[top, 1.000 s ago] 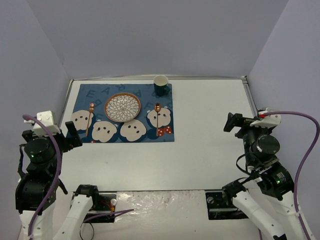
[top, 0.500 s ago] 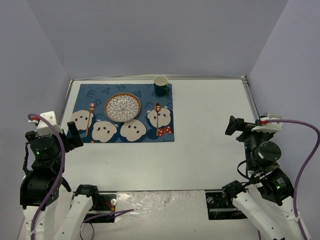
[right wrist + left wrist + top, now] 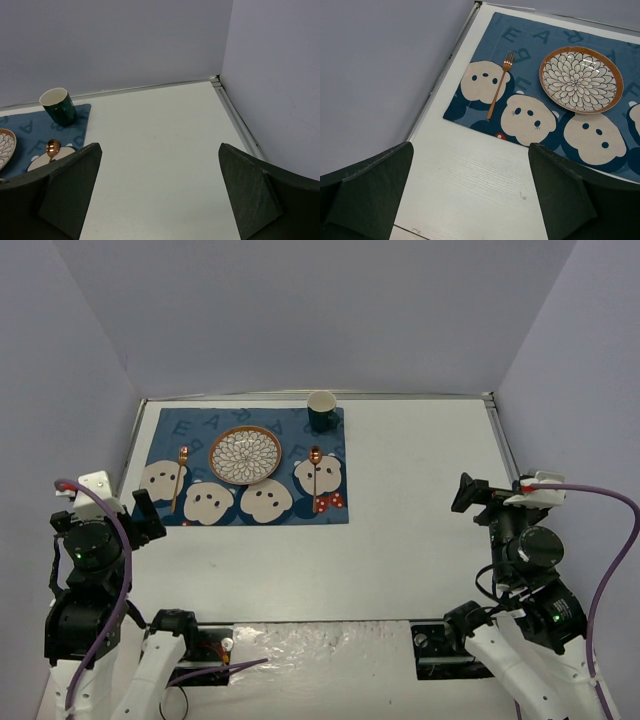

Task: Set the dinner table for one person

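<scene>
The white dinner table [image 3: 420,500] holds a blue bear placemat [image 3: 250,472] at its back left. On the mat lie a patterned plate [image 3: 245,454], a copper fork [image 3: 180,476] to its left, a copper spoon [image 3: 315,466] to its right and a dark green cup [image 3: 321,411] at the back right corner. My left gripper [image 3: 140,510] is open and empty near the mat's front left corner. My right gripper [image 3: 468,492] is open and empty over bare table at the right. The left wrist view shows the fork [image 3: 498,86] and plate [image 3: 580,79]; the right wrist view shows the cup [image 3: 59,106] and spoon [image 3: 51,148].
Grey walls close in the table on the left, back and right, with a metal rail [image 3: 505,445] along the right edge. The arm bases and a foil-covered strip [image 3: 320,645] sit at the near edge.
Both arms have drawn back toward the near edge and lowered slightly. The things on the mat have not moved.
</scene>
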### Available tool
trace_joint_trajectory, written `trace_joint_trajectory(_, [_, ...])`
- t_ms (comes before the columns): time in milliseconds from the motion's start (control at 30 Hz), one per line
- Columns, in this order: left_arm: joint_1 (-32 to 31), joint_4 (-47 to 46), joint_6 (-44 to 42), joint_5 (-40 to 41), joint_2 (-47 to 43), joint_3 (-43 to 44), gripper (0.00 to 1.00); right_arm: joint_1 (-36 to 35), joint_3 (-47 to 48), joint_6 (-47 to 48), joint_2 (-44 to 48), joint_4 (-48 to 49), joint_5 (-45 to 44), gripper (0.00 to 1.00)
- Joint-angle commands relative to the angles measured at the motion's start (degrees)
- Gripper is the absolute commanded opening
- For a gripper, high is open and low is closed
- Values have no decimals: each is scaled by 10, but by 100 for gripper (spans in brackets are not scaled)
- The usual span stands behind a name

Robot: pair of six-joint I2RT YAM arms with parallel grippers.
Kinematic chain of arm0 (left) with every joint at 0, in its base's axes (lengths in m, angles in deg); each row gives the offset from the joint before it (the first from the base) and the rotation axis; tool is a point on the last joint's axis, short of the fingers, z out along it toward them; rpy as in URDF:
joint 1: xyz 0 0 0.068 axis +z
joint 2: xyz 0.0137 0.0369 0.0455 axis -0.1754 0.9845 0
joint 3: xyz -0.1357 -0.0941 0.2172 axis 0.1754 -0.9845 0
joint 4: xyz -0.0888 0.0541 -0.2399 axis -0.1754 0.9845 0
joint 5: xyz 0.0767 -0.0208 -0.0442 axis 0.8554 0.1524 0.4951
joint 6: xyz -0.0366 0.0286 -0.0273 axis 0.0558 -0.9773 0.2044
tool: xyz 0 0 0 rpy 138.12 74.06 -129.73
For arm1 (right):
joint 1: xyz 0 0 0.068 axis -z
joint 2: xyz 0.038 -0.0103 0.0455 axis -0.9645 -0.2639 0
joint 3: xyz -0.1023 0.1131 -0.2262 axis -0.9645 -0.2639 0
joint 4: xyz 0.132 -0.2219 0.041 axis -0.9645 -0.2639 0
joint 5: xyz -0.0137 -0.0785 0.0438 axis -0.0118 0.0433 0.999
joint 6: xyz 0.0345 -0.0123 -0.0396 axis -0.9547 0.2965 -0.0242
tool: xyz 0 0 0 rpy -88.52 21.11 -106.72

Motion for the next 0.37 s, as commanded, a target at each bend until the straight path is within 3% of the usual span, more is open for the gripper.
trace_joint_trajectory(0, [-2,-39,10,15,1,5,97,-4,-1,12,3,51,-2,100])
trace_joint_trajectory(333, [-2,-41,13,16,-14,-19,97,-3,-2,11,2,55,4,100])
